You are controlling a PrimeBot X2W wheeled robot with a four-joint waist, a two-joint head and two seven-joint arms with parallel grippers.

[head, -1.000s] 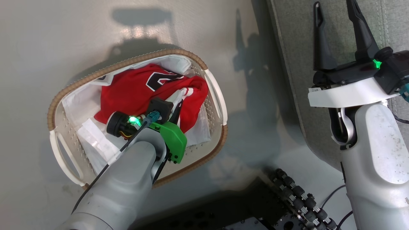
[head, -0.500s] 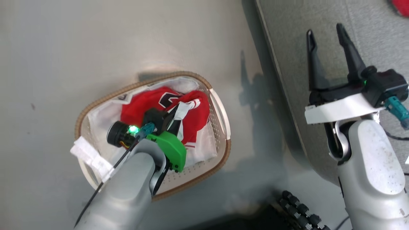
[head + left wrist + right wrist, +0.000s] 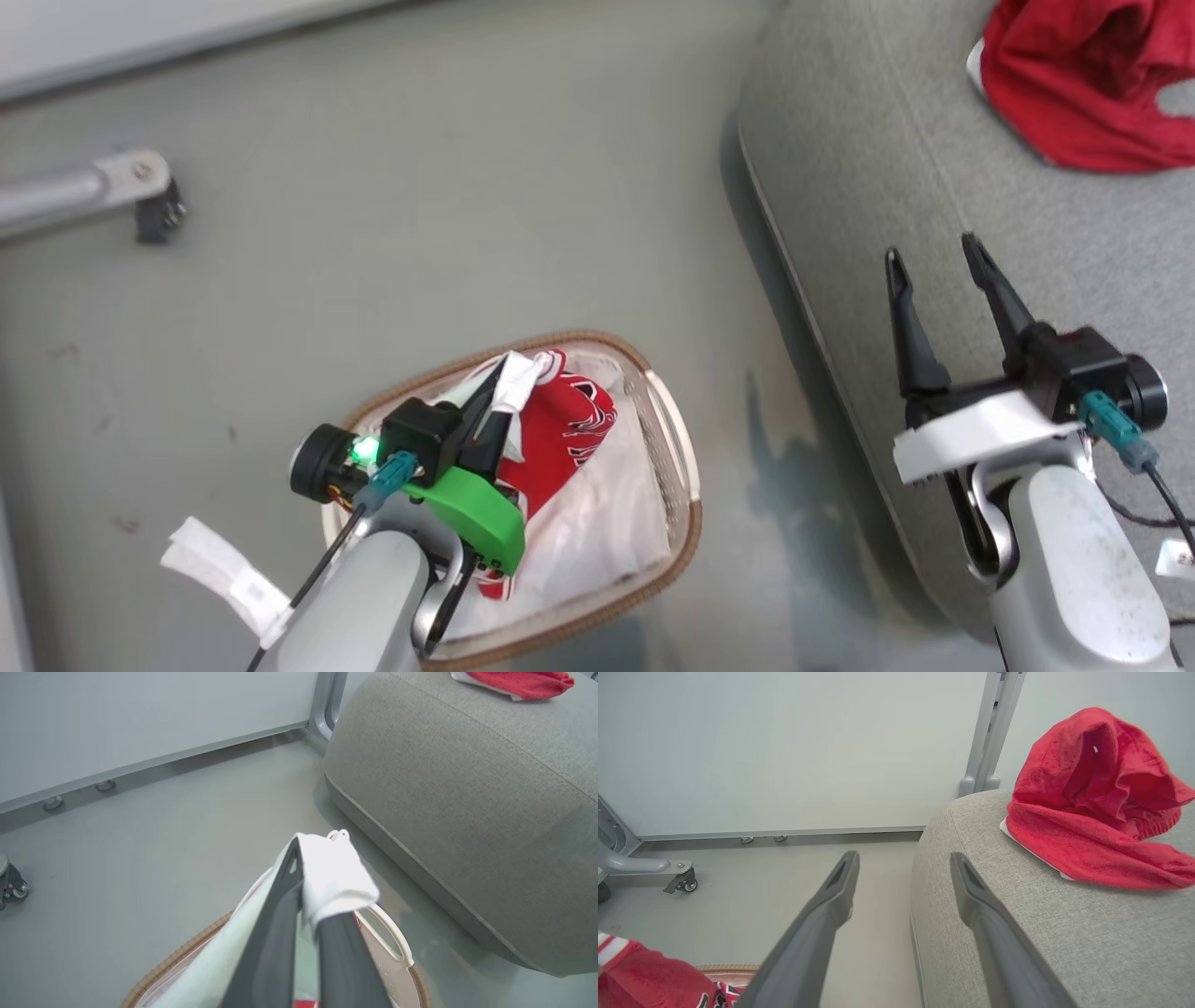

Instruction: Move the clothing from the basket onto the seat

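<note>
My left gripper (image 3: 507, 378) is shut on the white trim (image 3: 336, 877) of a red piece of clothing (image 3: 555, 434), which hangs from the fingers over the basket (image 3: 686, 523). The basket, cream with a brown woven rim (image 3: 173, 956), stands on the floor to the left of the grey seat (image 3: 934, 140). Another red piece of clothing (image 3: 1083, 84) lies bunched on the seat (image 3: 1017, 933), and the right wrist view shows it close ahead (image 3: 1092, 802). My right gripper (image 3: 931, 250) stands open over the seat's near edge, with nothing between its fingers (image 3: 822, 914).
A white liner sheet (image 3: 597, 523) lies in the basket. A grey metal frame leg with a caster (image 3: 93, 187) stands on the floor at the far left, also in the right wrist view (image 3: 682, 882). A pale wall panel (image 3: 784, 751) closes the far side.
The head camera has tilted up, bringing the seat's red garment into view. My left gripper has lifted the red clothing, which now hangs bunched instead of lying spread in the basket.
</note>
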